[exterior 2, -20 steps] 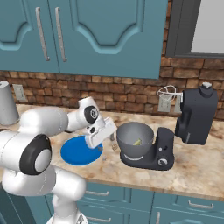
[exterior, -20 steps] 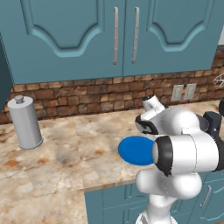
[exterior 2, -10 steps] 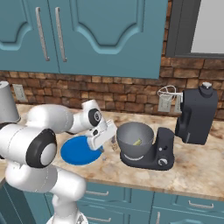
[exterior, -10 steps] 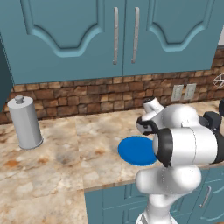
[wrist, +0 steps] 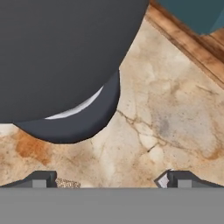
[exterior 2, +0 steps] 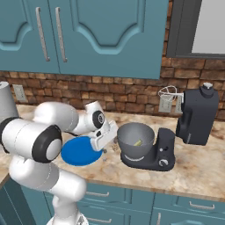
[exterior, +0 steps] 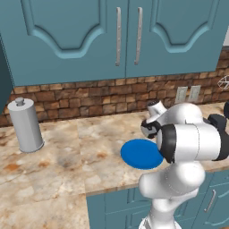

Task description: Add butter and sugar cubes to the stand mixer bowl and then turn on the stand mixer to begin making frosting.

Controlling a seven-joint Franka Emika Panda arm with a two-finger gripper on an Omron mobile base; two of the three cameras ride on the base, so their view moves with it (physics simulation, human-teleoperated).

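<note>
From the left base view, the arm bends low over the blue plate [exterior: 141, 153], reaching toward the mixer side. Across in the right base view, the gripper [exterior 2: 104, 139] hangs released between plate and stand mixer bowl [exterior 2: 135, 139], where the butter [exterior 2: 137, 142] already lies, likely seeking sugar cubes. Under the hand view, spread fingertips [wrist: 40, 178] frame two small cubes on the counter [wrist: 175, 109] beside the bowl's foot.

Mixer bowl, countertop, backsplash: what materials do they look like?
Stand mixer bowl: looks like brushed metal, matte grey with soft shading inside, no sharp reflections. Countertop: polished stone, probably granite or marble, beige with rust blotches and dark veins. Backsplash: brick, reddish-brown blocks with dark mortar lines.
</note>
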